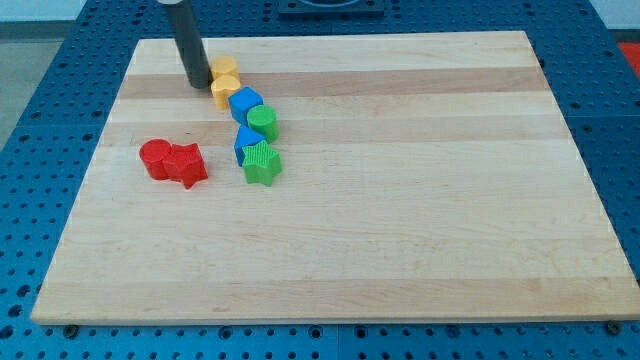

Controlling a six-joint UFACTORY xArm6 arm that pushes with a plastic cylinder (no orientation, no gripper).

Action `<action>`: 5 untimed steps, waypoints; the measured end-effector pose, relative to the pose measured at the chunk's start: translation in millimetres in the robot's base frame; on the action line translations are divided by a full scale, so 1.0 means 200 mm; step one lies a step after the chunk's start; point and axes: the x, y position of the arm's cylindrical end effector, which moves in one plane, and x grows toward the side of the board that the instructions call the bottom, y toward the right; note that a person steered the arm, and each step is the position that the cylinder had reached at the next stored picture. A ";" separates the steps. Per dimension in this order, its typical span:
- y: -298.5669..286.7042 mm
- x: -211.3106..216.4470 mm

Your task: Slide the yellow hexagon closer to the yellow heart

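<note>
My tip (199, 85) rests on the board at the view's upper left. The yellow hexagon (223, 70) lies just to its right, almost touching the rod. The yellow heart (225, 91) sits directly below the hexagon, touching it. The tip is just left of the seam between the two yellow blocks.
A blue block (245, 103), a green cylinder (264, 123), a second blue block (246, 140) and a green star (262, 162) run in a chain down from the heart. A red cylinder (156, 158) and a red star (186, 164) lie at left. The wooden board (400, 200) sits on a blue pegboard.
</note>
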 end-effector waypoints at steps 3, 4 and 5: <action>0.16 -0.11; 0.02 -0.07; -0.06 0.06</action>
